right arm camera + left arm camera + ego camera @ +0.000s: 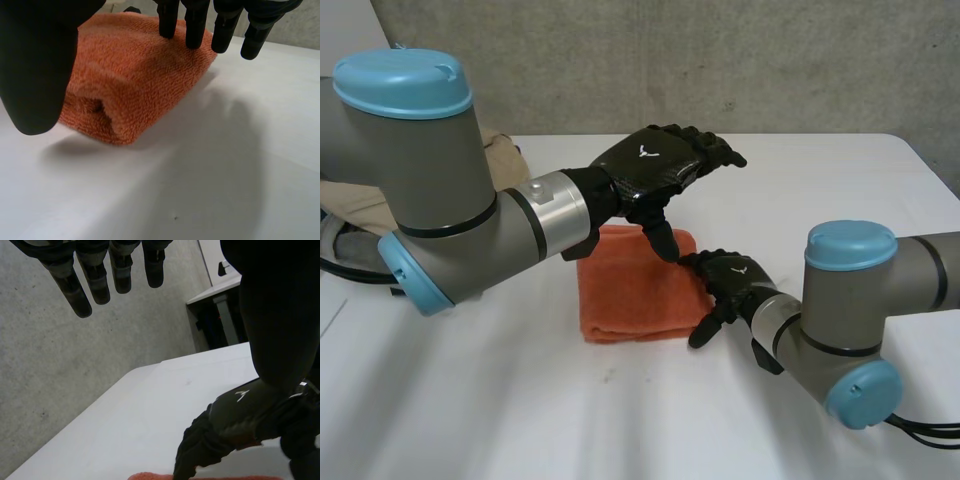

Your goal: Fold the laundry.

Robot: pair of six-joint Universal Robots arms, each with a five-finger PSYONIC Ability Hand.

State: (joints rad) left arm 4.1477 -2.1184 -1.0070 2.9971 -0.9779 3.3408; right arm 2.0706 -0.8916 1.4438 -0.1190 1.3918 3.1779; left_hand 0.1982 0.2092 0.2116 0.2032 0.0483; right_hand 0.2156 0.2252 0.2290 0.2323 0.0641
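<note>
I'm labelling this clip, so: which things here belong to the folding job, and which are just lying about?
In the job: orange towel, folded on the white table; left hand, open above it; right hand, open, fingertips at its edge.
Lying about: beige cloth, untouched behind the left arm.

The folded towel [636, 296] lies flat on the worktop [520, 400] between the two hands. The left hand [655, 165] hangs above its far edge with the thumb pointing down at the far corner, near the right hand [728, 280]. The right hand sits low, just beside the towel's side, with its fingertips [167, 25] reaching over the top of the towel and its thumb off the towel's open end. A heap of cloth [365, 200] lies behind the left arm [440, 200], well apart from the towel and from both hands.
</note>
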